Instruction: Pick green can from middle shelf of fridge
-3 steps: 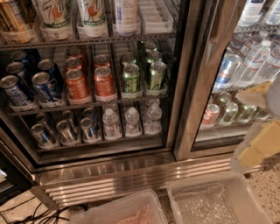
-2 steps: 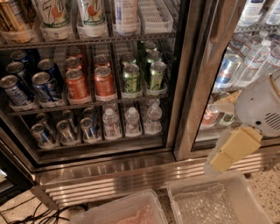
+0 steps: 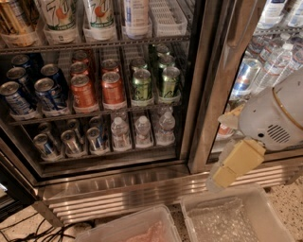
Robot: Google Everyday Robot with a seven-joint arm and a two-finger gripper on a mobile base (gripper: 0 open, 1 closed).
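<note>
Well apart from the cans, at lower right of the camera view: pincer (image 3: 232, 168), pale yellow, hanging below a white rounded wrist housing (image 3: 272, 118). Hovers in front of the right-hand compartment of the fridge (image 3: 118, 189), low by the ribbed steel base. Fully open. Holds nothing that shows.

Left compartment next. On the middle shelf (image 3: 102, 112), at its right end, near the steel door post (image 3: 203, 94): green can (image 3: 169, 81), upright, silver top up, at the front of its row. Just beside it to the left, a second green can (image 3: 141, 85), with more green ones lined up behind both. Further left on the same rack, orange cans (image 3: 83, 90) in two rows, then blue cans (image 3: 16, 98) at the far left.

Above, tall pale cans (image 3: 60, 12) on the top shelf. Below, small water bottles (image 3: 120, 132) under the green rows and silver-topped cans (image 3: 45, 144) to their left.

Behind the right glass, clear bottles (image 3: 274, 61) and a blue-and-silver can (image 3: 244, 75).

On the floor before the base, two clear plastic bins (image 3: 236, 217) side by side; black cables (image 3: 28, 227) at lower left.
</note>
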